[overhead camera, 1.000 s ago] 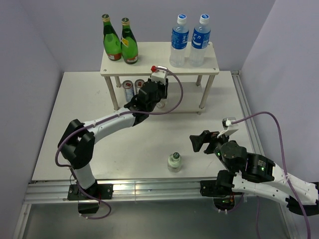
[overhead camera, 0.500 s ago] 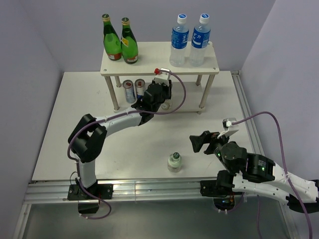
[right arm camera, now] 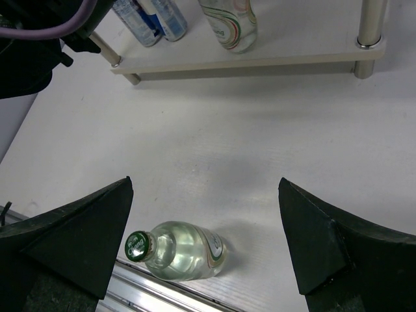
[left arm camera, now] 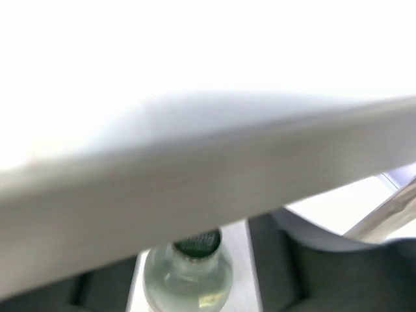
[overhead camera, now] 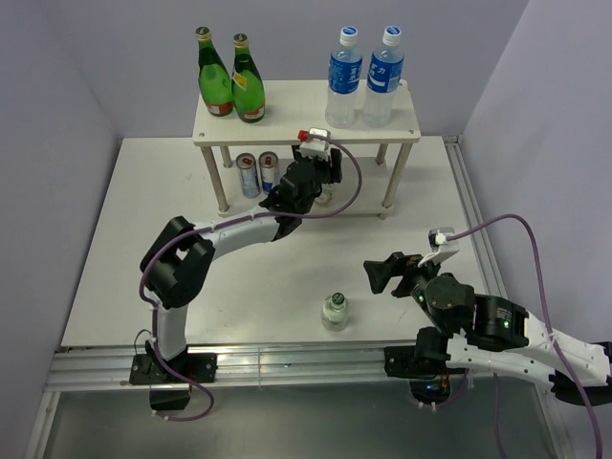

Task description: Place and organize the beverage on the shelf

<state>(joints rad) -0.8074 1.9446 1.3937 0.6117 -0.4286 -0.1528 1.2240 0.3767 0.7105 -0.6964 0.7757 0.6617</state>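
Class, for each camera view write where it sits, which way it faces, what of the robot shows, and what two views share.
Top external: above and behind the arm bases, looking down over the table to the shelf; left arm and right arm show.
Left wrist: at the shelf, a blurred board overhead, facing a green-capped bottle between its fingers.
Right wrist: well above the table, facing the shelf's lower tier; its spread fingers frame the view.
Shared: top and right wrist both show the small clear bottle on the table.

Left arm stretched far forward, right arm folded near its base.
Left gripper (overhead camera: 318, 182) reaches out level, jaws well parted; right gripper (overhead camera: 382, 273) hovers well above the table, jaws spread wide.
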